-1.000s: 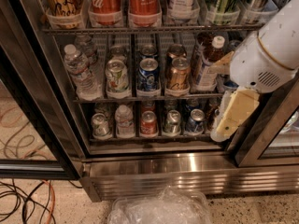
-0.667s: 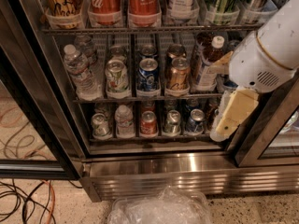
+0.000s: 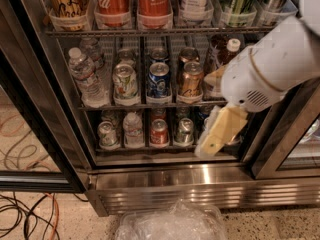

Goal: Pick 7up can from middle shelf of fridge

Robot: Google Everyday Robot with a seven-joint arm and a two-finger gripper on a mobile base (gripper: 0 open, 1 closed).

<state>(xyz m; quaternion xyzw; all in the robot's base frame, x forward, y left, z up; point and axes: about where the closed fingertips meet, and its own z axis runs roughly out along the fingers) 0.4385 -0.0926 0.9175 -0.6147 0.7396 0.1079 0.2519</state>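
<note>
The 7up can (image 3: 125,82), whitish-green with a silver top, stands in the second lane from the left on the middle shelf (image 3: 150,105) of the fridge (image 3: 200,181). A blue can (image 3: 158,80) and a copper-gold can (image 3: 190,80) stand to its right. My gripper (image 3: 212,141), cream-coloured, hangs from the white arm (image 3: 272,64) in front of the right end of the lowest rack. It is below and well to the right of the 7up can and touches none of the cans.
A clear water bottle (image 3: 85,76) stands left of the 7up can, and a white-capped bottle (image 3: 225,59) at the shelf's right is partly behind my arm. Coca-Cola cans (image 3: 152,4) stand on the rack above, short cans (image 3: 159,132) below. Crumpled clear plastic (image 3: 172,221) and cables (image 3: 30,216) lie on the floor.
My arm and gripper have shifted left and slightly down, closer to the middle of the fridge opening. The cans have not moved.
</note>
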